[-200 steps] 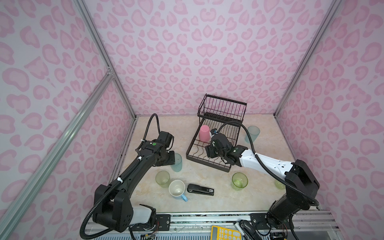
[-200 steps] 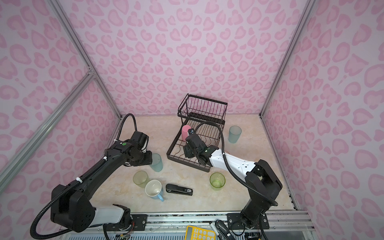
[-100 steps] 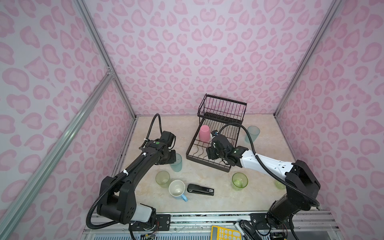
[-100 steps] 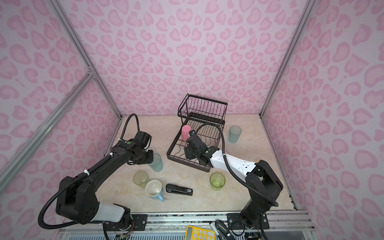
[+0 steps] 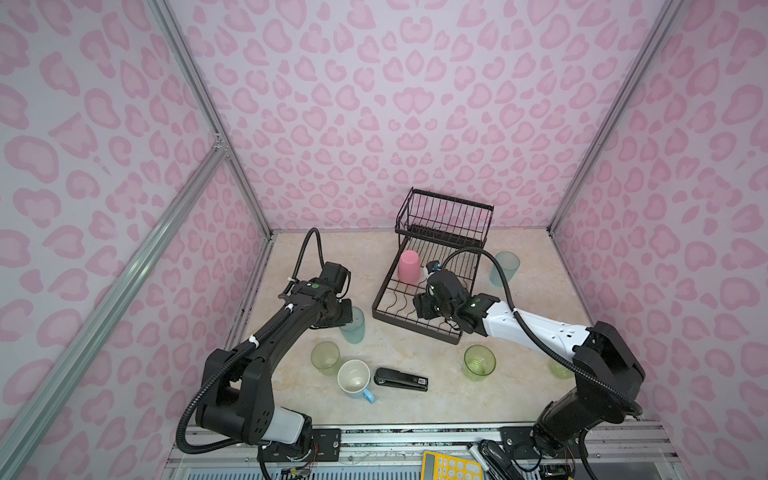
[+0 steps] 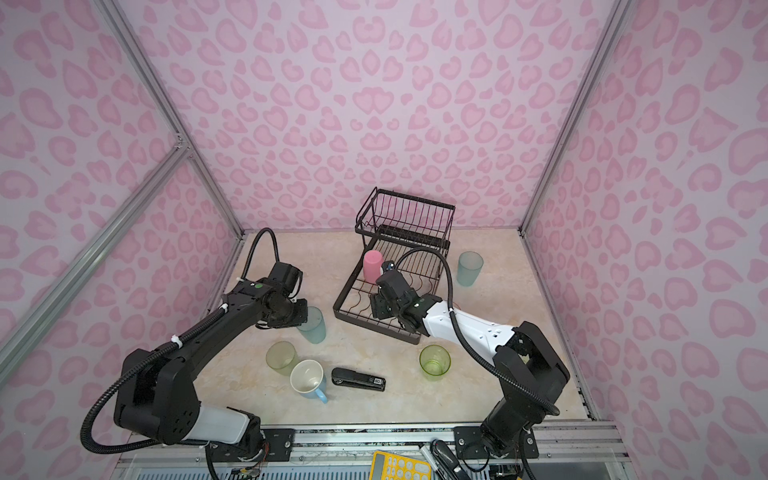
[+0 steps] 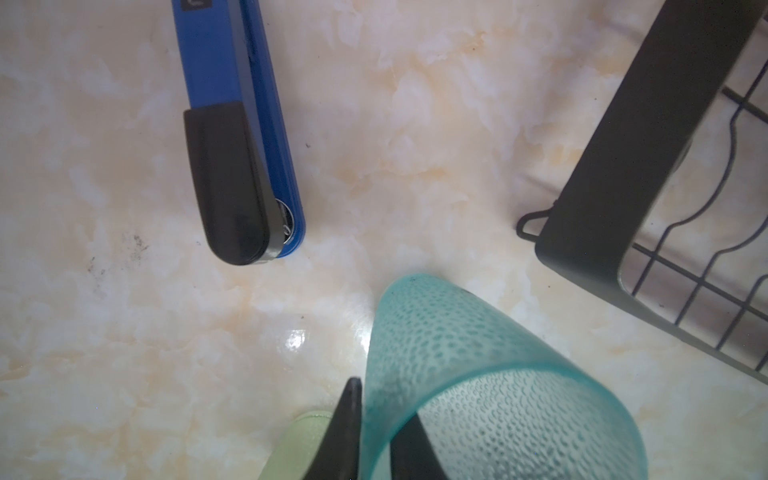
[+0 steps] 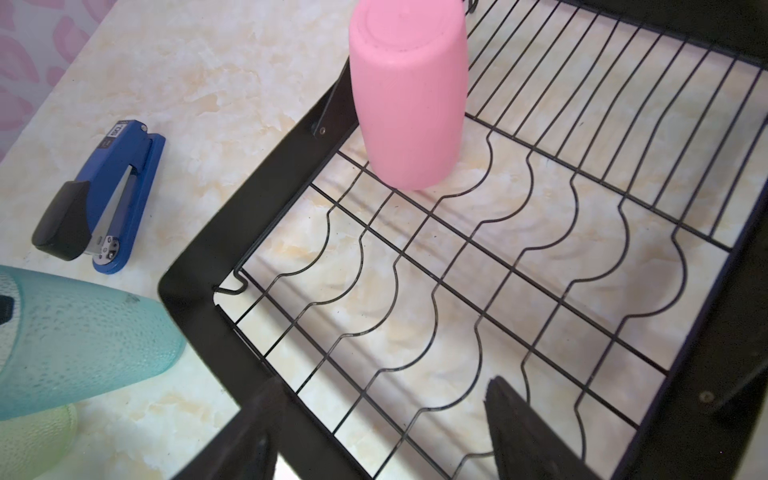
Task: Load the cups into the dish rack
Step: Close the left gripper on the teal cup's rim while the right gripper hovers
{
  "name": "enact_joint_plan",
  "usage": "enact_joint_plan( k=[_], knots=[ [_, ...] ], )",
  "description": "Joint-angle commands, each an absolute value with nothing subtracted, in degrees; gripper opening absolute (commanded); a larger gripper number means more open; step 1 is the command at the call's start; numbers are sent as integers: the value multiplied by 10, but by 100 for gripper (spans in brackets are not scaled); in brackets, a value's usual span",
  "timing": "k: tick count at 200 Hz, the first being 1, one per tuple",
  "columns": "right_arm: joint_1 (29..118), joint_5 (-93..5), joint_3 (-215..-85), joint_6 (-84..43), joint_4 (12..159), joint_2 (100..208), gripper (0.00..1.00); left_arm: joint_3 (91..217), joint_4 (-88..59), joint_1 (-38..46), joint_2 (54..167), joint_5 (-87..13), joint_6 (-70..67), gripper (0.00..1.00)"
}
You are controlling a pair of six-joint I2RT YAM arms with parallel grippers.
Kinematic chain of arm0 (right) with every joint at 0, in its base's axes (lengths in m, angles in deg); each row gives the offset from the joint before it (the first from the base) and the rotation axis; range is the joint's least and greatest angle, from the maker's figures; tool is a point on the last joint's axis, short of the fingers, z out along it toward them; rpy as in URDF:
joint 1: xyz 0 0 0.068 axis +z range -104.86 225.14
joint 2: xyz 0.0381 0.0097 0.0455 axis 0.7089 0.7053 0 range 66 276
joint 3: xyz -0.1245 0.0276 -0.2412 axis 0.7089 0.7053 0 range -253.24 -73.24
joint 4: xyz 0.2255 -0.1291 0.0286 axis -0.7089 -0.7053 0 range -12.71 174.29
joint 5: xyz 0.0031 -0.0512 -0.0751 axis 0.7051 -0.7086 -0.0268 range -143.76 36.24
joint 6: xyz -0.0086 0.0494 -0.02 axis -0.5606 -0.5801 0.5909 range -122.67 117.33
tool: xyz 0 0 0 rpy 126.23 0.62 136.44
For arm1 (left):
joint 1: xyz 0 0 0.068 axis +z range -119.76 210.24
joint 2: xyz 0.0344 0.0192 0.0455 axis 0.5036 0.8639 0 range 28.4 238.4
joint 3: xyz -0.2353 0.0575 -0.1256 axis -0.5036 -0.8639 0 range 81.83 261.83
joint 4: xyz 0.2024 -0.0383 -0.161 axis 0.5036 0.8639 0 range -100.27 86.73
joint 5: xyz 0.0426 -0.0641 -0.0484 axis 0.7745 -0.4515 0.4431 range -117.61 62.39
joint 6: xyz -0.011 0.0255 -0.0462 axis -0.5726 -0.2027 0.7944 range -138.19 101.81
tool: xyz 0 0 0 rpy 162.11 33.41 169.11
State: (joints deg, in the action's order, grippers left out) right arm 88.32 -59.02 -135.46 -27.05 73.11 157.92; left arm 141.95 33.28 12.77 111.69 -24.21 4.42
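Currently the left fingers [image 7: 345, 436] are closing on the wall of a frosted blue-green cup [image 5: 353, 326] at its rim, one finger outside and one inside. That cup stands upright on the counter [image 5: 436, 403], just left of the near left corner of the dish rack [image 5: 444, 218]. The right fingers [image 8: 523, 436] are spread wide with nothing between them, hovering over the near part of the rack's lower tray. A pink cup [image 5: 409, 267] sits upside down midway along the left side of that tray.

Near the blue-green cup stands a pale green cup [image 5: 325, 357], and just beside it a light-blue mug [image 5: 354, 378] with its mouth up. A black stapler [image 5: 401, 379] lies right of the mug. A clear green cup [image 5: 479, 363] stands by the rack's near right corner, and a second frosted cup [image 5: 504, 268] stands right of the rack. A blue stapler [image 8: 99, 195] lies on the counter left of the rack, seen only in the wrist views.
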Motion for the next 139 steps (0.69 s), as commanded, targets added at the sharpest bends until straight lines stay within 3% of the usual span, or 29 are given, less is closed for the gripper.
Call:
enact_joint_plan(
  k=[1, 139],
  knots=[
    [884, -579, -1349, -276, 744, 1578, 76, 1417, 322, 128, 1112, -247, 39, 16],
    [884, -562, -1350, -297, 755, 1571, 76, 1435, 303, 128, 1059, -270, 41, 7]
  ],
)
